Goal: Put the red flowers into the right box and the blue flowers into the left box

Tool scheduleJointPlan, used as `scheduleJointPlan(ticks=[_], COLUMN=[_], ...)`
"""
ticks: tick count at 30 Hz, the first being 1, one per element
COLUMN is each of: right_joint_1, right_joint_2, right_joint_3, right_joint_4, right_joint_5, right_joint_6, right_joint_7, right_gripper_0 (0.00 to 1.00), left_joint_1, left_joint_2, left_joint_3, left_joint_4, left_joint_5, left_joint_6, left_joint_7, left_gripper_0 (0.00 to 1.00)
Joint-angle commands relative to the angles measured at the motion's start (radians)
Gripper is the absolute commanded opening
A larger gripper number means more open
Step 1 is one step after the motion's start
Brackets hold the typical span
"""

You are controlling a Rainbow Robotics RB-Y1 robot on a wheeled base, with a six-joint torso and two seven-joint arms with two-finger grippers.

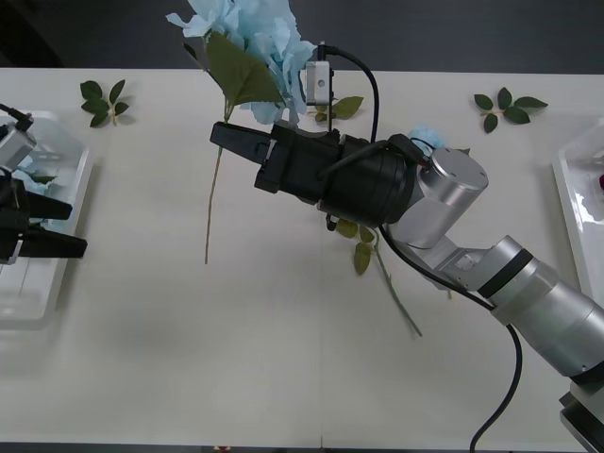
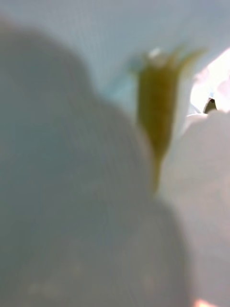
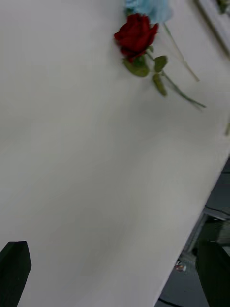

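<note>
Left box (image 1: 66, 203): blue flower partly visible inside, behind left gripper (image 1: 66, 226), fingers parted, empty.
Right box (image 1: 576, 203): cut off at the edge; red item inside, unclear.
Right gripper (image 1: 222, 137): fingers clenched on blue flower (image 1: 255, 38), head above fingertips, stem hanging below.
Red rose (image 3: 135, 34): on table (image 1: 189, 359), beyond left fingers.

pale-blue flower (image 1: 255, 28) (green leaves)

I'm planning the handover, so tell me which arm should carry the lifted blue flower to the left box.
Probably the left. The right gripper is shut on the blue flower, raised above the table mid-centre. The left gripper hangs open over the left box, holding nothing, so it would need a handover first.
</note>
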Motion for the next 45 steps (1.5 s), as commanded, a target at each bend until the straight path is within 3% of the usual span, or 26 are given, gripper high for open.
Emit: scheduleJointPlan(ticks=[1, 11, 24, 25, 29, 45], right_joint_1=[-0.04, -0.04, -0.04, -0.04, -0.04, -0.04], right_joint_2=[0.013, 0.018, 0.024, 0.024, 0.027, 0.03], right_joint_3=[-0.003, -0.001, 0.007, 0.007, 0.007, 0.007], right_joint_4=[-0.038, -0.036, -0.038, -0.039, -0.041, -0.042], right_joint_5=[-0.01, -0.027, -0.032, -0.032, -0.032, -0.039], right_joint_6=[-0.007, -0.009, -0.009, -0.009, -0.009, -0.009], right_joint_7=[0.016, 0.016, 0.016, 0.016, 0.016, 0.016], right_gripper_0=[0.0, 0.0, 0.0, 0.0, 0.0, 0.0], left_joint_1=[-0.072, -0.205, -0.291, -0.293, -0.296, -0.301], left_joint_2=[0.024, 0.021, -0.154, -0.166, -0.197, -0.203], left_joint_3=[-0.061, -0.29, -0.36, -0.36, -0.365, -0.386], left_joint_4=[0.047, 0.114, 0.114, 0.114, 0.114, 0.114], left_joint_5=[0.137, 0.386, 0.269, 0.261, 0.252, 0.26], left_joint_6=[0.038, 0.001, -0.091, -0.092, -0.097, -0.101], left_joint_7=[-0.087, -0.11, -0.115, -0.113, -0.109, -0.107], left_gripper_0=[1.0, 1.0, 1.0, 0.92, 0.0, 0.0])
